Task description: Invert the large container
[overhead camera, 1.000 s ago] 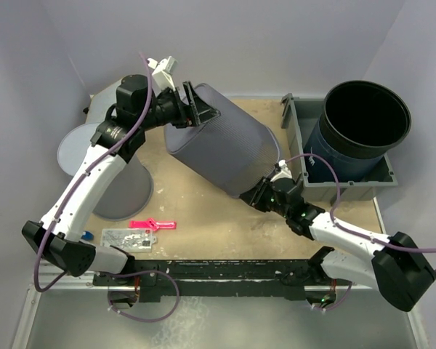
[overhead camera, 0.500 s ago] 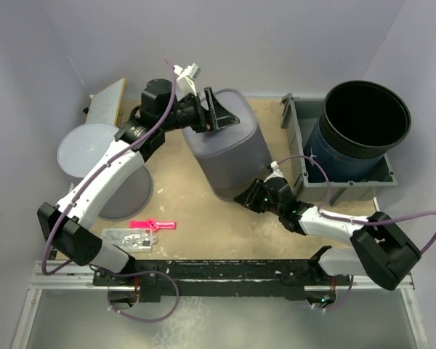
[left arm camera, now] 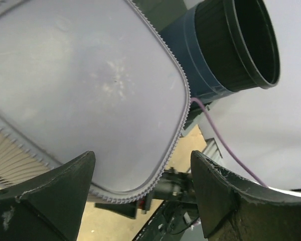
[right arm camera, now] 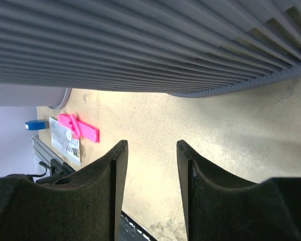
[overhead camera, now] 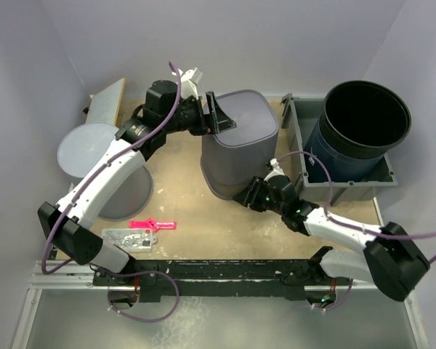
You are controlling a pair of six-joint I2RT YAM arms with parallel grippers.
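Observation:
The large grey ribbed container (overhead camera: 240,145) stands mouth down on the table, its flat base facing up. My left gripper (overhead camera: 219,120) is open at the left edge of that base. In the left wrist view the base (left arm camera: 90,85) fills the frame and my left gripper (left arm camera: 142,156) spreads wide above its corner, holding nothing. My right gripper (overhead camera: 245,198) is open at the container's near lower rim. In the right wrist view the ribbed wall (right arm camera: 140,45) is just beyond my empty right gripper (right arm camera: 150,145), with bare table between the fingers.
A dark blue bucket (overhead camera: 363,120) stands in a grey bin (overhead camera: 349,190) at the right. An upside-down grey round bin (overhead camera: 83,149) and a wooden board (overhead camera: 105,102) lie at the left. A pink clip (overhead camera: 152,225) and a packet (overhead camera: 127,238) lie near the front.
The container swung from lying tilted to standing mouth down with its base up. My left gripper moved right with it. My right gripper stayed by the lower rim.

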